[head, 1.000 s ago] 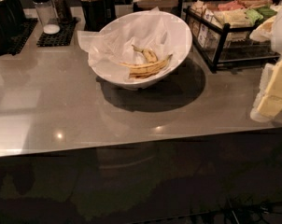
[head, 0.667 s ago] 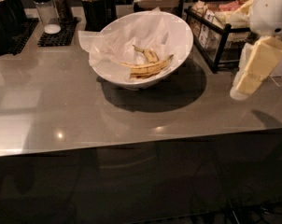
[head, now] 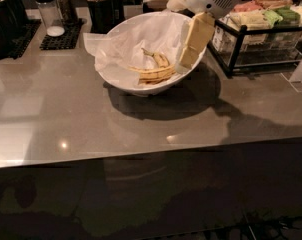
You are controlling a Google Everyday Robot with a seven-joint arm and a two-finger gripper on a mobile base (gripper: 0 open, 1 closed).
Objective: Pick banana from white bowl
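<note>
A large round white bowl (head: 122, 80) lined with crinkled white paper stands on the grey counter, tilted toward me. Two yellow bananas with brown marks lie inside it: a longer one (head: 153, 74) along the front and a smaller one (head: 160, 59) behind it. My gripper (head: 187, 59) hangs from a white wrist at the top right and reaches down over the bowl's right rim, its cream-coloured fingers just right of the bananas, not touching them. It holds nothing that I can see.
A black wire rack (head: 258, 39) with coloured packets stands right of the bowl. Black containers with stir sticks (head: 102, 4), shakers on a black mat (head: 56, 24) and dark tubs (head: 6, 19) line the back. The counter's front edge (head: 141, 156) runs across the middle.
My gripper has moved from the right edge leftward and farther back, from beside the wire rack to over the bowl's right rim. The bowl and bananas have not shifted.
</note>
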